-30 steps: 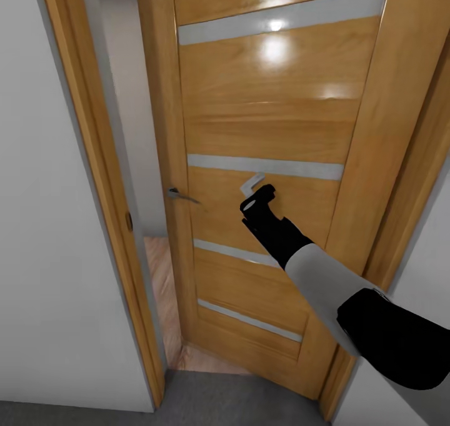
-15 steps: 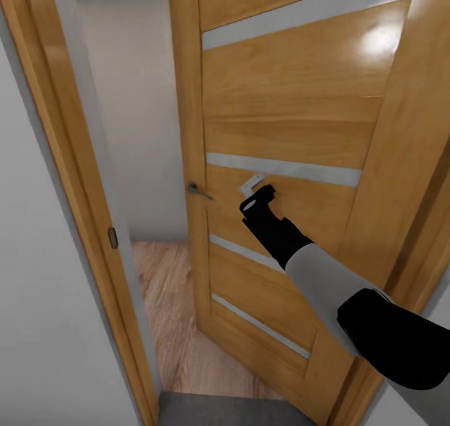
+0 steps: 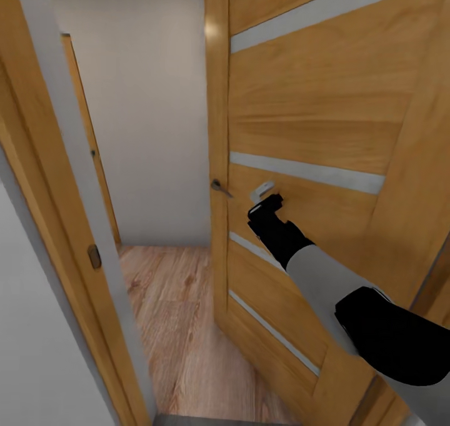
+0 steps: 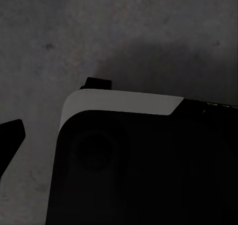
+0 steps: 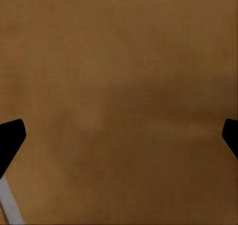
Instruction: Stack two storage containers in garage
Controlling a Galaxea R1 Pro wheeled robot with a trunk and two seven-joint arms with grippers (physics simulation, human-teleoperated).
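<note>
Right tool (image 3: 265, 196), fingers spread wide, against glossy honey-wood panelled door (image 3: 325, 119)

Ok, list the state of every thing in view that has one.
door: partly open, swung away, gap on its handle side.
door handle: level, untouched.
right hand: open, against the door's panel.
left hand: one fingertip visible; open or shut unclear.

Glossy wooden door (image 3: 325, 119), wood-plank floor (image 3: 181, 326)

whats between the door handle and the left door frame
An open gap: through it the head view shows wood-plank floor and a pale wall beyond, between the handle and the frame.
</note>
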